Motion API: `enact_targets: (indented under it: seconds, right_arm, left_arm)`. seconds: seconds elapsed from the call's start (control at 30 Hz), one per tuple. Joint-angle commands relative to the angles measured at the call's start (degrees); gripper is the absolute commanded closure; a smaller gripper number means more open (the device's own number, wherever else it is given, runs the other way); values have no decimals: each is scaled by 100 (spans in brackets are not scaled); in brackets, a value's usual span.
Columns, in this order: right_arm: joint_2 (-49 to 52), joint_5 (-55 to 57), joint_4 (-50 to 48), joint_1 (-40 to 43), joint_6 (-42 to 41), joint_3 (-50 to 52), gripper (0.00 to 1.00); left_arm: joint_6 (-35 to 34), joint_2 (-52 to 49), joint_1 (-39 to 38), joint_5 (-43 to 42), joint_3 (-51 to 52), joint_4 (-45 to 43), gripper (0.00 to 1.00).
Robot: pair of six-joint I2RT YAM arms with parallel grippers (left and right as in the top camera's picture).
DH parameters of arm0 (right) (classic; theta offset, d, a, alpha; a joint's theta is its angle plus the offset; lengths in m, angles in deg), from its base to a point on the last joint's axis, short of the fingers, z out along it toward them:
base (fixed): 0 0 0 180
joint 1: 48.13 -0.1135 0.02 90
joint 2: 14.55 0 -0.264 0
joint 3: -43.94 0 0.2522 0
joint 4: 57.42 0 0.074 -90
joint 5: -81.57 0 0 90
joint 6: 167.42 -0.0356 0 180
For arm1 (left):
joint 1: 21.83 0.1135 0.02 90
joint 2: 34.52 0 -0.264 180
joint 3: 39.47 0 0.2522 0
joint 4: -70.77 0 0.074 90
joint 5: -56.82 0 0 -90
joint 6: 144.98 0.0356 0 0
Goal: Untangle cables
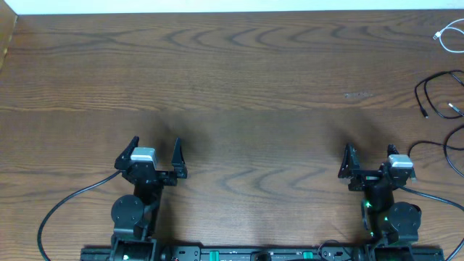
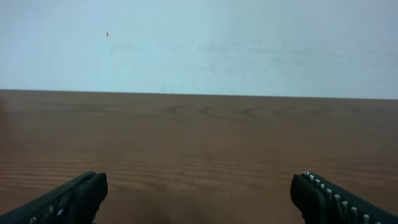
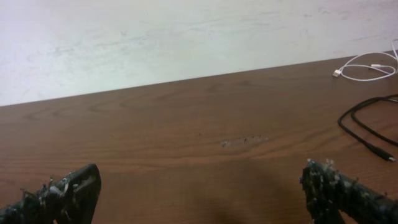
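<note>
The white cable [image 1: 451,34] lies looped at the table's far right corner, partly cut off by the frame edge. It also shows in the right wrist view [image 3: 367,66]. The black cable [image 1: 433,90] lies in loose loops just in front of it at the right edge, plug ends showing, and it also shows in the right wrist view [image 3: 364,127]. The two cables lie apart. My left gripper [image 1: 155,144] is open and empty over bare wood at the front left [image 2: 199,194]. My right gripper [image 1: 370,154] is open and empty at the front right [image 3: 202,190], with black cable just to its right.
The wooden table [image 1: 232,80] ends at a pale wall along the far side. A small scuff [image 1: 357,94] marks the wood right of centre. Both arm bases [image 1: 130,217] stand at the front edge, with thick black arm cables [image 1: 65,206] trailing beside them.
</note>
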Motion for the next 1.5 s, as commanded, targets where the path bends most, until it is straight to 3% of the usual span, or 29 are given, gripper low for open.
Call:
enact_targets:
  seconds: [0.0, 0.5, 0.7, 1.47]
  right_arm:
    - [-33, -20, 22, -76, -81, 13, 1]
    - [-33, -17, 22, -76, -81, 13, 1]
    - [-33, -17, 22, -76, -79, 13, 1]
    - [-33, -17, 22, -76, -81, 13, 1]
  left_arm:
    - [188, 240, 13, 151, 157, -35, 1]
    - [210, 935, 13, 247, 546, 216, 1]
    - [210, 1104, 15, 256, 544, 1091, 1]
    - [205, 1078, 13, 247, 544, 1082, 1]
